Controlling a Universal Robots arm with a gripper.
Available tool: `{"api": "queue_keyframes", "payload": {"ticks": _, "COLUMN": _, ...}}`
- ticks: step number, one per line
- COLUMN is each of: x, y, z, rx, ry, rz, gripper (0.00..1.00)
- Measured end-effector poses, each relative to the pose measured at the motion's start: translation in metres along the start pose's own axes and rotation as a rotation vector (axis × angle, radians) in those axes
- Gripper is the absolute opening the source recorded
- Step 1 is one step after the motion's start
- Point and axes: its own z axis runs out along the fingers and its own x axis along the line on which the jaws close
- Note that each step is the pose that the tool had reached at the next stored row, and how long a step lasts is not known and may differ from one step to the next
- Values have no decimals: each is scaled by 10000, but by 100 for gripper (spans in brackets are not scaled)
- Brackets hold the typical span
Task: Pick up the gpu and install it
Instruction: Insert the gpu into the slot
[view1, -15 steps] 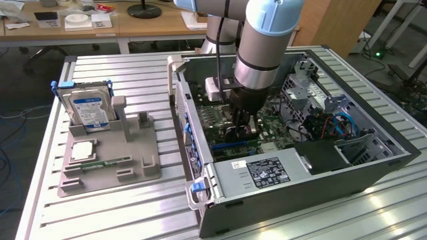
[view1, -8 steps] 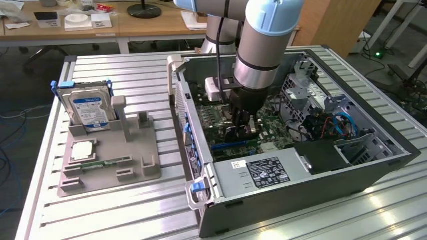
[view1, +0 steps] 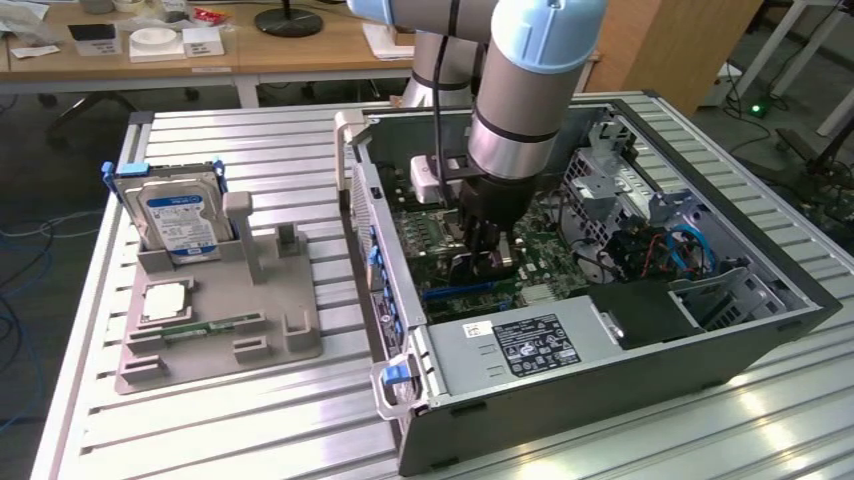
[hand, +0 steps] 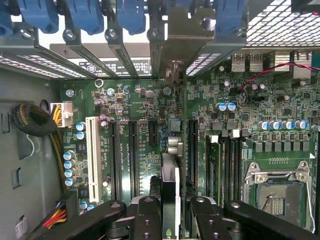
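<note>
**A:** Exterior view, starting from its left: the hard drive (view1: 180, 222) is standing upright in the grey holder (view1: 267, 345) on the counter (view1: 200, 430), and the memory stick (view1: 214, 326) is lying flat near the holder's front. Nothing is touching either.

**B:** And further along?

**A:** The arm is reaching down into the open computer case (view1: 601, 400). The end effector (view1: 487, 248) is hanging just over the motherboard (view1: 541, 262), its jaws drawn narrow and clamping the gpu (view1: 478, 272), a dark strip beneath them. Toward the exterior view's right, the power supply (view1: 534, 345) and the blue cables (view1: 694, 250) are lying apart from the arm.

**B:** Is the wrist view agreeing?

**A:** It is. The fingers (hand: 146, 215) are pressing both faces of the gpu (hand: 170, 192), which is showing edge-on and pointing at the blue latches (hand: 85, 15) on the rear wall. It is sitting between the black expansion slots (hand: 124, 160) and the CPU socket (hand: 277, 192). I cannot tell whether its lower edge is touching a connector.

**B:** Which step, then?

**A:** I am judging it as the install: the card is lifted and inside the case, but not looking seated.

**B:** What is that asking for?

**A:** Keeping the card square over its slot, the end bracket lining up with the rear opening, and pressing straight down without tilting.
</note>
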Motion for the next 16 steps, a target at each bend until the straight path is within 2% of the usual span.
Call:
{"api": "queue_keyframes", "payload": {"ticks": 7, "x": 1, "y": 1, "z": 16, "rx": -9, "ry": 5, "rz": 1, "gripper": 27}}
{"api": "queue_keyframes", "payload": {"ticks": 11, "x": 1, "y": 1, "z": 21, "rx": -61, "ry": 5, "rz": 2, "gripper": 27}}
{"api": "queue_keyframes", "payload": {"ticks": 16, "x": 2, "y": 1, "z": 42, "rx": -66, "ry": 7, "rz": 2, "gripper": 27}}
